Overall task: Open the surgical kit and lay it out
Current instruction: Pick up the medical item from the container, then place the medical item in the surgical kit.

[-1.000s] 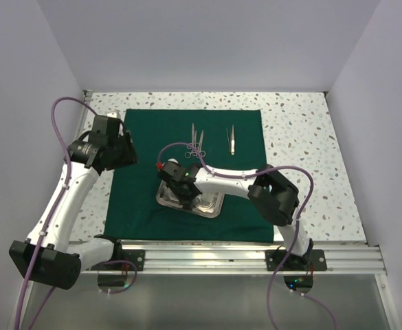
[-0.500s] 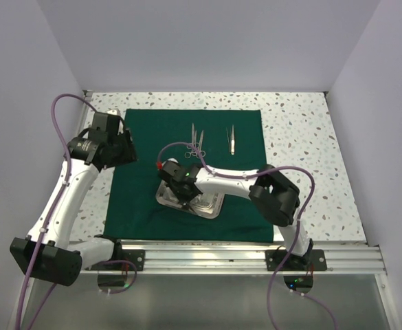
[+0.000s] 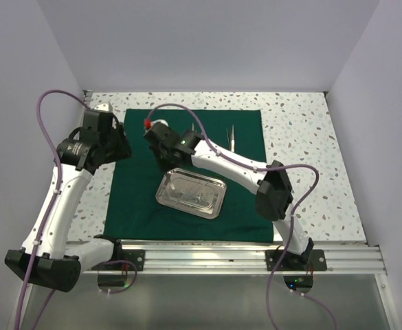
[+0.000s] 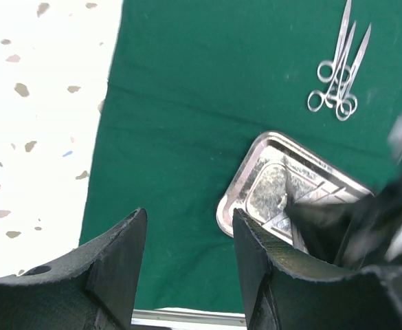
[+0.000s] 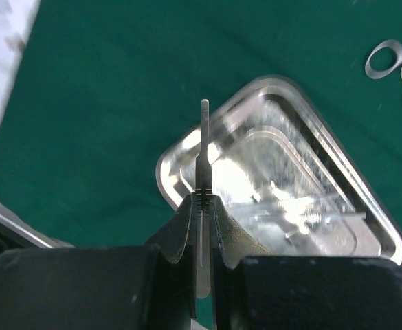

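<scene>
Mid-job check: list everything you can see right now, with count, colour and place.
cloth: one, dark green, spread flat on the table
tray: one, shiny steel, on the cloth's near half; glinting contents too blurred to count
forceps: at least two, silver, overlapping on the cloth's far part
tweezers: one, silver, on the cloth right of the forceps
slim tool: one, silver, held above the cloth
table: one, white speckled
rail: one, metal, near edge
cables: two, purple, along the arms
left hand: open, empty, above the cloth's left edge
right hand: shut on the slim tool
</scene>
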### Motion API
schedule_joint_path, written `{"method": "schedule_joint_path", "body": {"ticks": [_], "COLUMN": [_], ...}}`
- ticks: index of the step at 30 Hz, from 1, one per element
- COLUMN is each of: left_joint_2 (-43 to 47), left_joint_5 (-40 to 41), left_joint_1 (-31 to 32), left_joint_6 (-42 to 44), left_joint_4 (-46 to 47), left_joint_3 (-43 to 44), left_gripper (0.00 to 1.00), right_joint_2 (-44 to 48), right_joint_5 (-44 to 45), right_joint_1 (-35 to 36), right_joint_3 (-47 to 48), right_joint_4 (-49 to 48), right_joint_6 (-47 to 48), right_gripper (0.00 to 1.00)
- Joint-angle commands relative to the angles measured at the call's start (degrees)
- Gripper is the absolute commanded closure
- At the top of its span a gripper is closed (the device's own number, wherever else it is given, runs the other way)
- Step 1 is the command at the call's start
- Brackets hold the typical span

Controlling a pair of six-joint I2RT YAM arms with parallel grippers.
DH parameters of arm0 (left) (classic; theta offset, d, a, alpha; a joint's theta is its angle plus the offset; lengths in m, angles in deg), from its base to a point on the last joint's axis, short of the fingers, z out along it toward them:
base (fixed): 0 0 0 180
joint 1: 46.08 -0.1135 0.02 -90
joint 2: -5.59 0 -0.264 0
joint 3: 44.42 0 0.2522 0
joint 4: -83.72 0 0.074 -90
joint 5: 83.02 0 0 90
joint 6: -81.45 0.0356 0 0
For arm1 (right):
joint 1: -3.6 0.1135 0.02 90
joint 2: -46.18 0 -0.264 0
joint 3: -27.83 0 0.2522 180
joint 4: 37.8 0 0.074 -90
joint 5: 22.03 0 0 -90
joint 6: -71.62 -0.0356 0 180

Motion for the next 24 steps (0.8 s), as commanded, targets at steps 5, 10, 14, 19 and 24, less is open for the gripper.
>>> {"method": "schedule_joint_path", "body": {"ticks": [5, 10, 14, 19, 24], "left_joint_2": [5.9, 9.2, 10.5, 12.7, 12.8], "left_joint_5": [7.9, 7.2, 6.0, 7.2, 9.2], "left_joint_1": [-0.4, -0.4, -0.4, -0.5, -0.5], "left_joint_6": [-2.9, -4.8, -5.4, -5.1, -4.4], "left_joint_4": [-5.2, -6.5, -9.6, -11.3, -13.5], "left_joint_3": [7.0, 6.4, 5.8, 5.1, 6.2], "left_gripper": [0.42, 0.41, 0.42, 0.42, 0.42], "right_joint_2": [-16.5, -21.0, -24.4, -31.0, -34.1], "right_joint_5": [-3.5, -5.1, -3.8, -4.8, -5.3], "right_joint_1": [-11.0, -15.2, -16.3, -16.6, -16.5], "right_joint_3": [26.3, 29.3, 29.5, 35.6, 35.7], "right_joint_4": [5.1, -4.4, -14.1, -20.6, -25.2], "right_joint_6": [-12.8, -20.7, -24.1, -29.3, -30.9], "right_gripper": [1.00, 1.00, 1.00, 1.00, 0.83]}}
